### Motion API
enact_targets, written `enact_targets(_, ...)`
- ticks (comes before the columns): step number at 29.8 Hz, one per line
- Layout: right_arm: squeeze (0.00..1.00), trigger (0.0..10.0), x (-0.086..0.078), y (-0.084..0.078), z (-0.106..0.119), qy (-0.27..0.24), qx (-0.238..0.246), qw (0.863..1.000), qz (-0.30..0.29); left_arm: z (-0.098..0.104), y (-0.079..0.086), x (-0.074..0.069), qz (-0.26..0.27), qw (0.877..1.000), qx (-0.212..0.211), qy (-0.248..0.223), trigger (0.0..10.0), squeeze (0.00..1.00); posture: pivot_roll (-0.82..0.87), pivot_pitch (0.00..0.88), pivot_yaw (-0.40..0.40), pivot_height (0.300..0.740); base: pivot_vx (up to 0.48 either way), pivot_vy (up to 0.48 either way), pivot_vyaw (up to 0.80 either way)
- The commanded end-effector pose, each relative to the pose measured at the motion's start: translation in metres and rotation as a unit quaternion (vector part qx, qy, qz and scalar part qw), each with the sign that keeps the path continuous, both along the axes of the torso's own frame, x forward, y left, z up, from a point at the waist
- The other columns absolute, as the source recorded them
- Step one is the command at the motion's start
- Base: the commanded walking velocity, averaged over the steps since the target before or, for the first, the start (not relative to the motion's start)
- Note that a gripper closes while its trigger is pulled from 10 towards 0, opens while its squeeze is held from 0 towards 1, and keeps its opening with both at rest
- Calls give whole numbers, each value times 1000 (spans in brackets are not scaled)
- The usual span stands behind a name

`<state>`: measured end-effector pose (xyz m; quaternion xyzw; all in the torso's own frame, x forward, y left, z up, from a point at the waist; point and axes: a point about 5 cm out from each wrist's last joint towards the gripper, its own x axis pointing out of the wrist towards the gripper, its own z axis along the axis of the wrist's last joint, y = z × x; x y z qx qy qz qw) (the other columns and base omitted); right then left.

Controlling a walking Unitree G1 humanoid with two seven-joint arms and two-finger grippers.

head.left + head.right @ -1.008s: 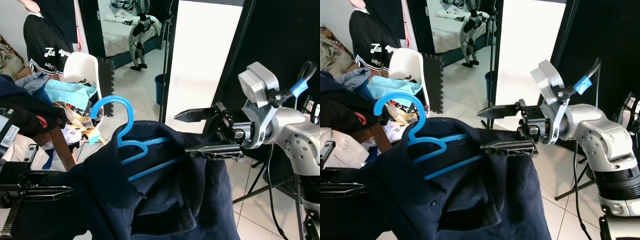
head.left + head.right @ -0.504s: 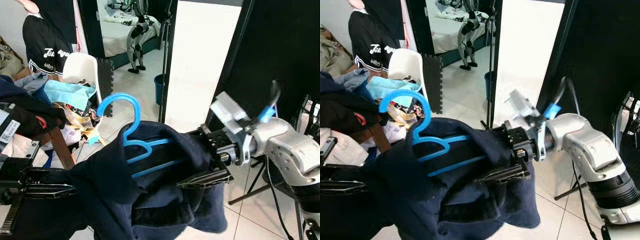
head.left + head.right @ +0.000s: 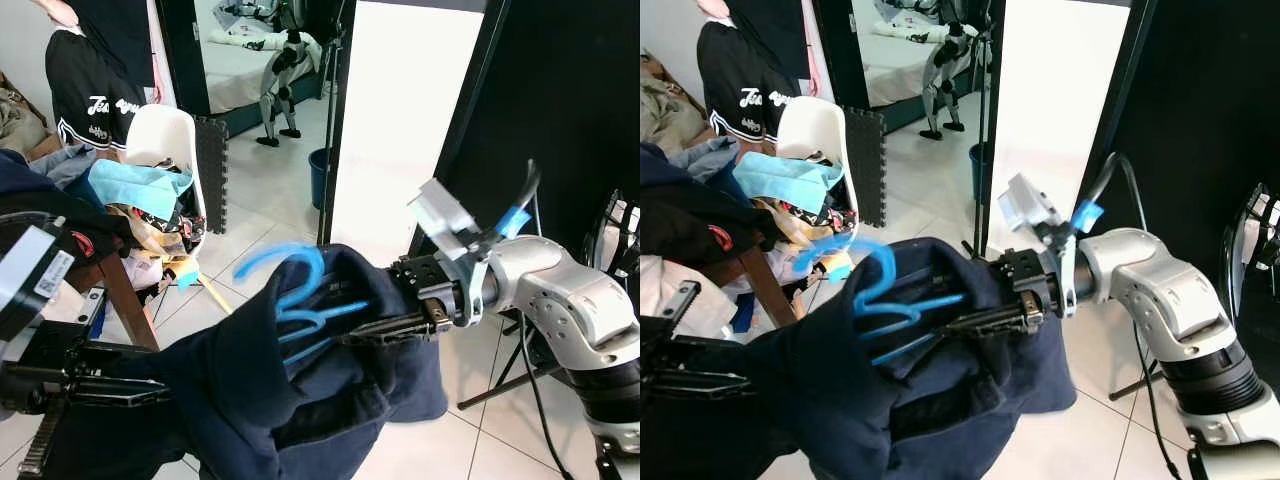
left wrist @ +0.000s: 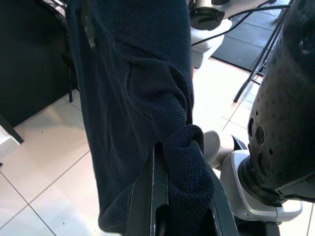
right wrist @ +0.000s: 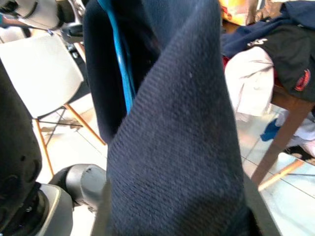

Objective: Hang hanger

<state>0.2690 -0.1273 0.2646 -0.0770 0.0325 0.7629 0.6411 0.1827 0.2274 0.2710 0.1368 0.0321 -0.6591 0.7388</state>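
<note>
A blue plastic hanger (image 3: 300, 290), blurred by motion, sits inside the collar of a navy garment (image 3: 290, 410) held up between my two arms. My right gripper (image 3: 385, 325) comes in from the right and is shut on the garment's bunched shoulder, right beside the hanger's arm. In the right wrist view navy cloth drapes over the fingers, and the blue hanger (image 5: 123, 64) runs behind it. At the lower left, my left gripper (image 3: 140, 390) is shut on the other side of the garment. The left wrist view has a twisted fold of cloth (image 4: 184, 162) pinched between its fingers.
A table heaped with clothes (image 3: 60, 220) and a white chair (image 3: 165, 135) stand to the left, with a person in black shorts (image 3: 95, 80) behind. A white panel (image 3: 400, 120), a blue bin (image 3: 320, 175) and black stand legs (image 3: 500, 385) lie ahead and right.
My right gripper went from open to shut on the garment and pushed left, bunching the cloth. The hanger has tipped over and dropped lower. The left gripper has kept its hold.
</note>
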Motion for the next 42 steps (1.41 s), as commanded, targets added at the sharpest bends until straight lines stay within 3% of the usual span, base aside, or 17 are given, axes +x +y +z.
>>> enact_targets(1, 0, 0, -2, 0, 6, -5, 8, 1000, 14, 1, 2, 0, 0, 1000, 19, 4, 10000, 0, -25, 7, -39, 740, 0, 0, 0)
enact_targets(13, 0, 0, -1, -1, 3, -3, 5, 1000, 13, -2, 10, 8, 43, 999, 27, -1, 10000, 0, -22, 8, -37, 740, 0, 0, 0)
enact_targets(14, 0, 0, -1, 0, 1, -3, 3, 1000, 8, -5, 11, 13, 65, 998, 21, 4, 10000, 1000, -23, 9, -37, 740, 0, 0, 0)
enact_targets(22, 0, 0, 2, -1, -4, 3, -1, 1000, -8, -13, 16, 18, 98, 995, 14, 19, 10000, 1000, -26, 11, -38, 740, 0, 0, 0)
enact_targets(23, 0, 0, 6, -4, -8, 8, -4, 999, -32, -19, 27, 20, 130, 991, 22, 23, 10000, 1000, -27, 13, -41, 740, 0, 0, 0)
enact_targets(25, 0, 0, 6, -4, -8, 8, -4, 999, -32, -19, 27, 20, 130, 991, 22, 23, 10000, 1000, -27, 13, -41, 740, 0, 0, 0)
enact_targets(27, 0, 0, 13, -8, -14, 17, -8, 997, -71, -25, 41, 22, 170, 985, 29, 24, 10000, 1000, -29, 13, -40, 740, 0, 0, 0)
enact_targets(28, 0, 0, 23, -16, -24, 31, -14, 992, -123, -30, 57, 21, 213, 976, 28, 27, 10000, 1000, -33, 16, -39, 740, 0, 0, 0)
enact_targets(32, 0, 0, 23, -16, -24, 31, -14, 992, -123, -30, 57, 21, 213, 976, 28, 27, 10000, 1000, -33, 16, -39, 740, 0, 0, 0)
enact_targets(33, 0, 0, 30, -26, -37, 44, -28, 984, -170, -35, 71, 19, 251, 967, 23, 30, 10000, 1000, -31, 19, -40, 740, 0, 0, 0)
enact_targets(35, 0, 0, 30, -26, -37, 44, -28, 984, -170, -35, 71, 19, 251, 967, 23, 30, 10000, 1000, -31, 19, -40, 740, 0, 0, 0)
enact_targets(36, 0, 0, 41, -43, -51, 62, -38, 966, -247, -42, 81, 11, 281, 959, 4, 38, 10000, 1000, -33, 23, -47, 740, 0, 0, 0)
enact_targets(37, 0, 0, 41, -43, -51, 62, -38, 966, -247, -42, 81, 11, 281, 959, 4, 38, 10000, 1000, -33, 23, -47, 740, 0, 0, 0)
enact_targets(38, 0, 0, 51, -61, -65, 75, -49, 940, -328, -45, 88, 7, 310, 950, -22, 30, 10000, 1000, -29, 22, -50, 740, 0, 0, 0)
enact_targets(39, 0, 0, 64, -78, -76, 94, -36, 899, -426, -49, 92, 10, 360, 931, -59, -1, 10000, 1000, -26, 25, -51, 740, 0, 0, 0)
enact_targets(41, 0, 0, 64, -78, -76, 94, -36, 899, -426, -49, 92, 10, 360, 931, -59, -1, 10000, 1000, -26, 25, -51, 740, 0, 0, 0)
enact_targets(42, 0, 0, 71, -89, -84, 108, -27, 867, -486, -51, 94, 13, 394, 915, -84, -22, 10000, 1000, -26, 25, -52, 740, 0, 0, 0)
